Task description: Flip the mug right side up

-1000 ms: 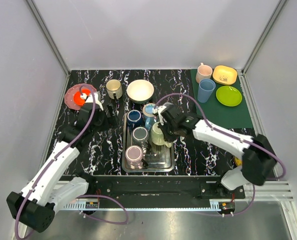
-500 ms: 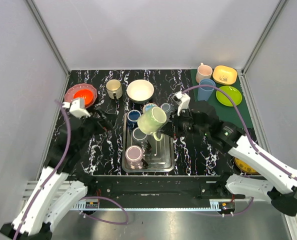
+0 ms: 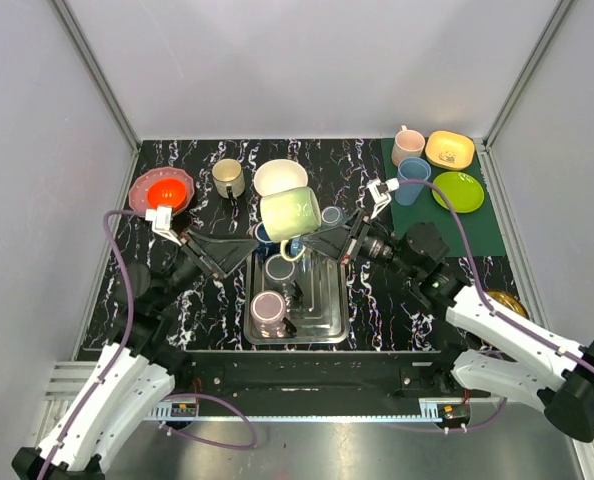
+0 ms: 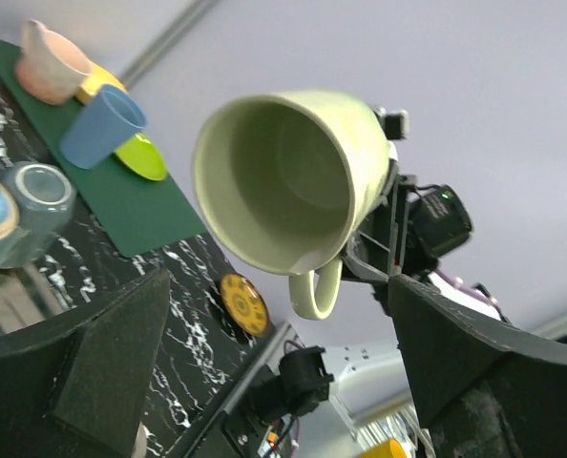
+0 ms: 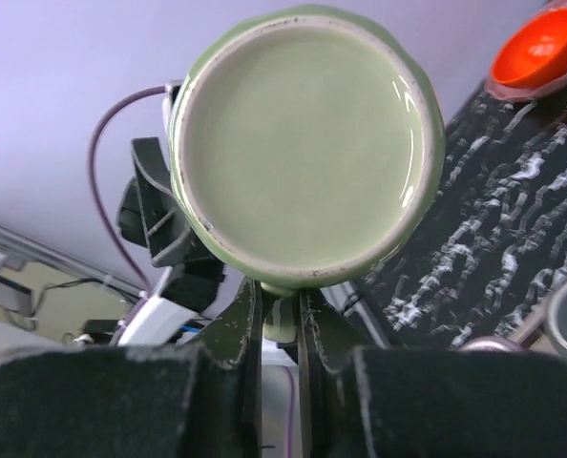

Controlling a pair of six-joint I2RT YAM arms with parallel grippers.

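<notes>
Since half a second back: shifted the mug (image 3: pixel 290 213) further from the arm bases and a bit toward the left pincer (image 3: pixel 245 248). Hanging in the air on its side now, above the tray (image 3: pixel 327 310), mouth aimed at the left pincer, base turned back at the right wrist. Pinched tight by the handle in the right pincer (image 3: pixel 312 241), nothing else in there. Swung the left pincer in closer too. Spread wide, holding nothing, just beside the mug's rim, not touching.

Under the right pincer: shiny metal tray with a few cups (image 3: pixel 268 306) standing in it. Off to that pincer's right: green mat (image 3: pixel 477 230) with a blue cup (image 3: pixel 412 180), pink mug (image 3: pixel 407 145), yellow dish (image 3: pixel 449 150) and lime plate (image 3: pixel 458 191). Out past the left pincer: red bowl (image 3: pixel 163 190) on a pink plate, tan mug (image 3: pixel 228 178), white bowl (image 3: pixel 277 175) partly hidden behind the held mug. All sitting on a black marbled counter (image 3: pixel 207 300). Plain pale grey walls all round, aluminium posts in the corners.
</notes>
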